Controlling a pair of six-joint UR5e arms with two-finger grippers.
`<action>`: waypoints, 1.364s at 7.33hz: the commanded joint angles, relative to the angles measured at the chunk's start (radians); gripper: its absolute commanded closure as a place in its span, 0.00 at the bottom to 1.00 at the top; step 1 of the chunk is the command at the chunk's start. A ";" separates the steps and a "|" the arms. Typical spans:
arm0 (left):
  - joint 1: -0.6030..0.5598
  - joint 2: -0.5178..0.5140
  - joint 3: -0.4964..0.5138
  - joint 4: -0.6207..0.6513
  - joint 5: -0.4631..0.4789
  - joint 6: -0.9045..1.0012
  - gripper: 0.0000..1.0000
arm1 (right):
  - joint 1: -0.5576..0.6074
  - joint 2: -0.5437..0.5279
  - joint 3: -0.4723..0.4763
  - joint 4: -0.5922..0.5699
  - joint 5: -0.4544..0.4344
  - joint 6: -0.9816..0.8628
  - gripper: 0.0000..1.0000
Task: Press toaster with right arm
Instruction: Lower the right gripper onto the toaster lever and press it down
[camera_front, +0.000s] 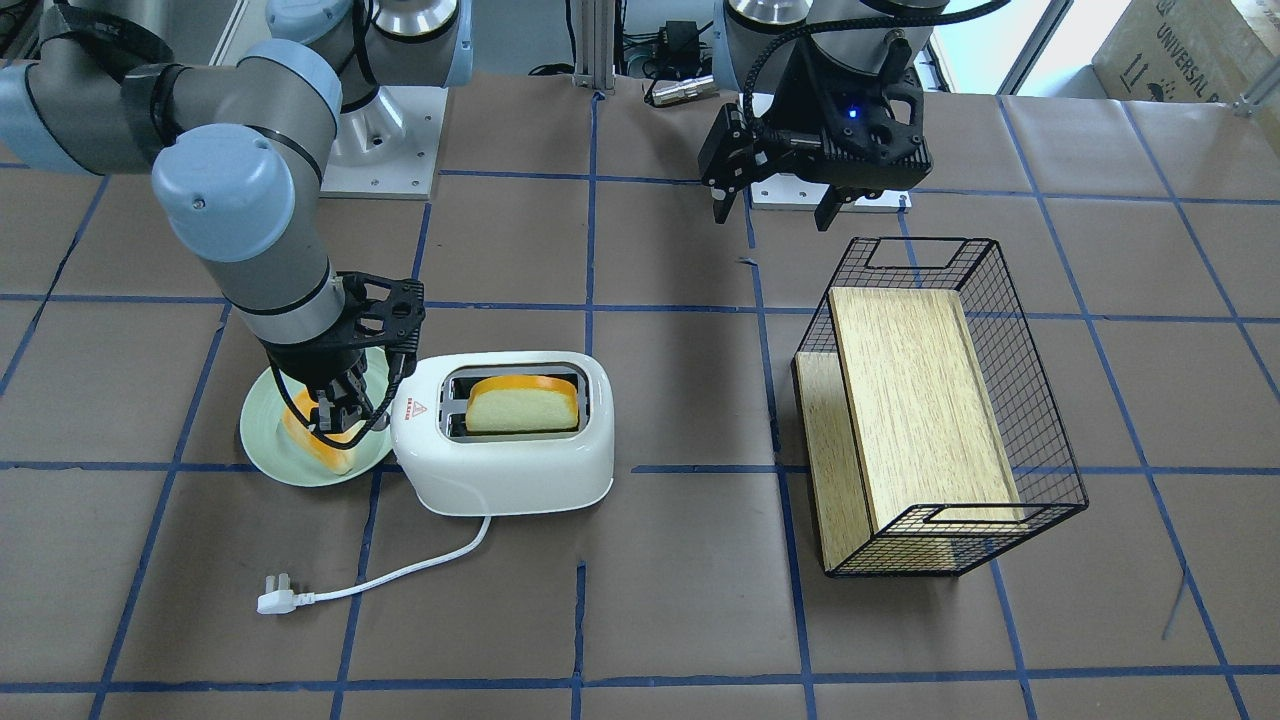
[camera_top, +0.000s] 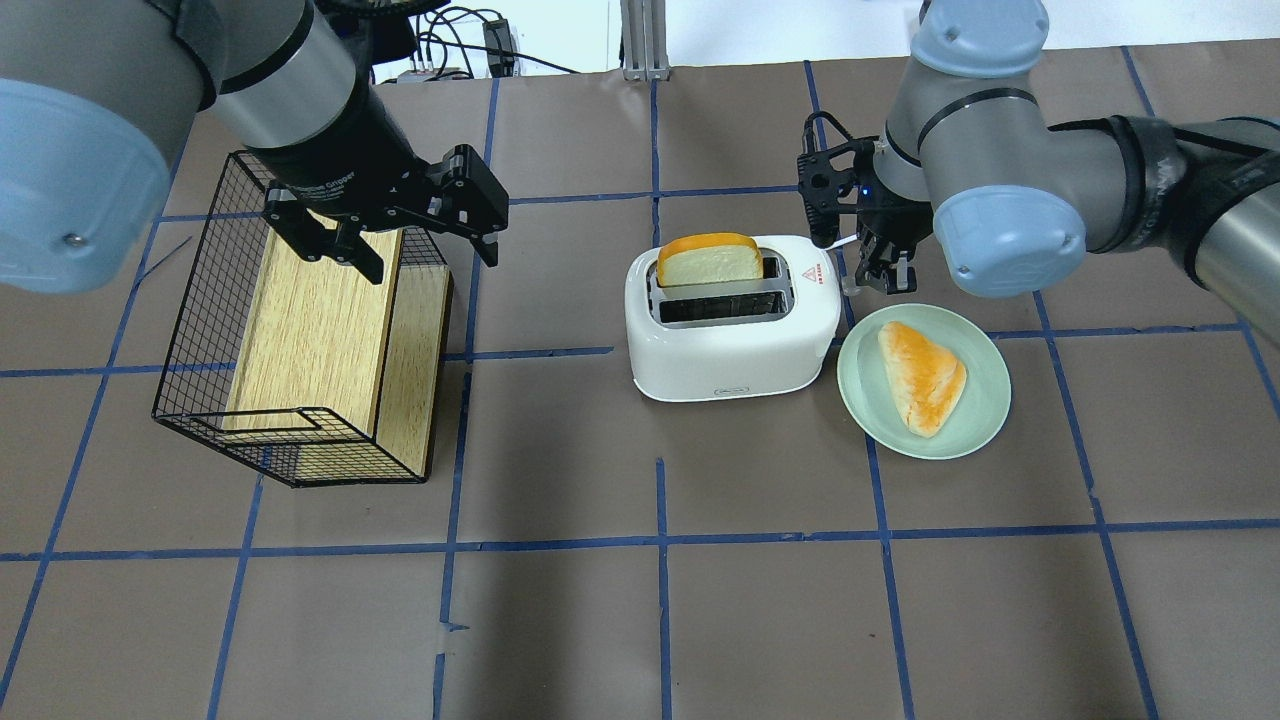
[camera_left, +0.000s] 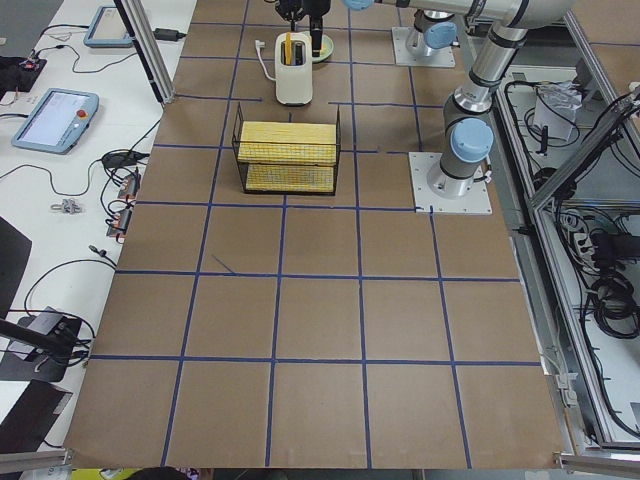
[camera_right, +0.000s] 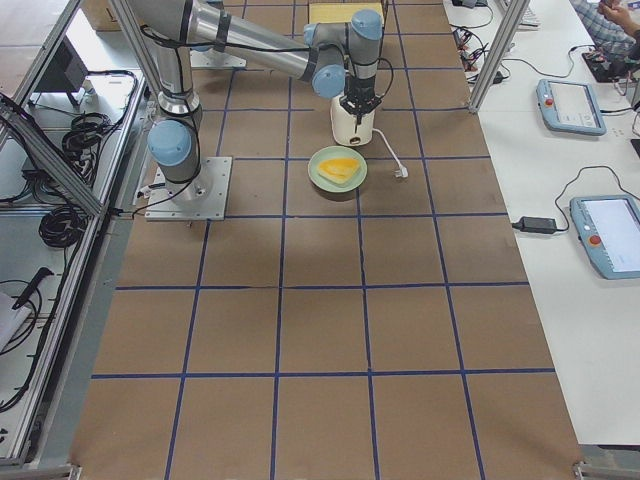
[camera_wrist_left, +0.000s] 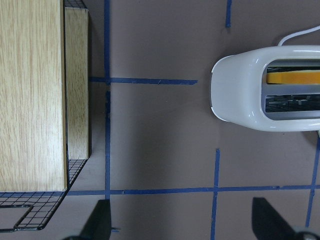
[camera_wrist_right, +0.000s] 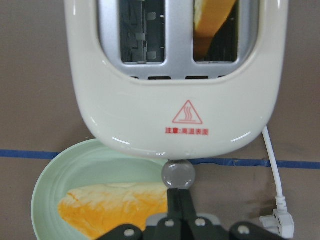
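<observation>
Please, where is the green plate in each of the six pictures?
Exterior front-facing: plate lower left, left of the toaster, behind the right tool.
Overhead exterior: plate right of centre, right of the toaster.
Exterior left: plate at top edge, a sliver right of the toaster.
Exterior right: plate upper centre, below the toaster.
Left wrist: not in it.
Right wrist: plate bottom left, below the toaster's end.
Shared landmark: the toaster.
</observation>
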 joint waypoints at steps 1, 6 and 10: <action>0.000 0.000 0.000 0.000 0.000 0.000 0.00 | 0.000 0.017 0.005 -0.011 0.006 0.006 0.97; 0.000 0.000 0.000 0.000 0.000 0.000 0.00 | 0.002 0.051 0.005 -0.049 0.006 0.012 0.96; 0.000 0.000 0.000 0.000 0.000 0.000 0.00 | 0.002 0.075 0.063 -0.140 0.005 0.021 0.96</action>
